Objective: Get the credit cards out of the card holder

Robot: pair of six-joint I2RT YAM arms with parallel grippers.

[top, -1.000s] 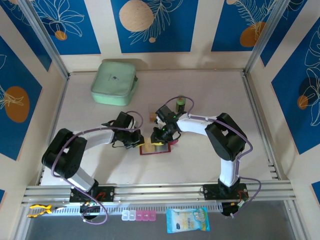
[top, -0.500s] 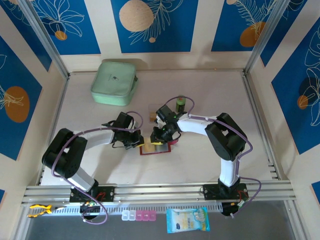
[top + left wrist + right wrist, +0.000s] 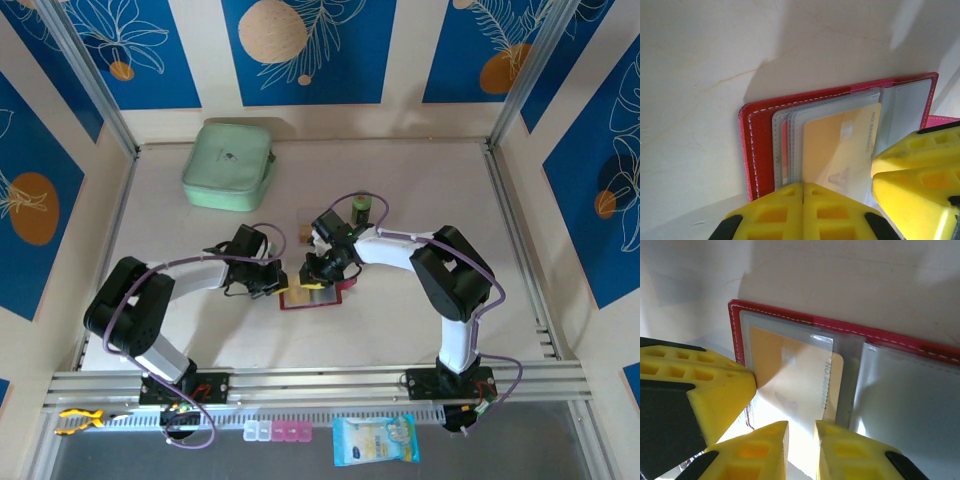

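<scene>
On the table (image 3: pixel 200 335), the card holder (image 3: pixel 310 298) lies open and flat, its long axis running from arm to arm. The left gripper (image 3: pixel 802 210), pads meeting, sits at the holder's left end. The right gripper (image 3: pixel 801 432), jaws a narrow slit apart, is over the holder's middle. It is the nearer one to the yellow credit card (image 3: pixel 770 360) sleeved there. The card's near end is hidden under fingers, and the edge of at least one other card can be made out behind it.

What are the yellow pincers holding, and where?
Cannot be told for sure. The left pincer is shut at the near edge of the card holder. The right pincer, slightly parted, sits at an edge of the yellow card.
</scene>
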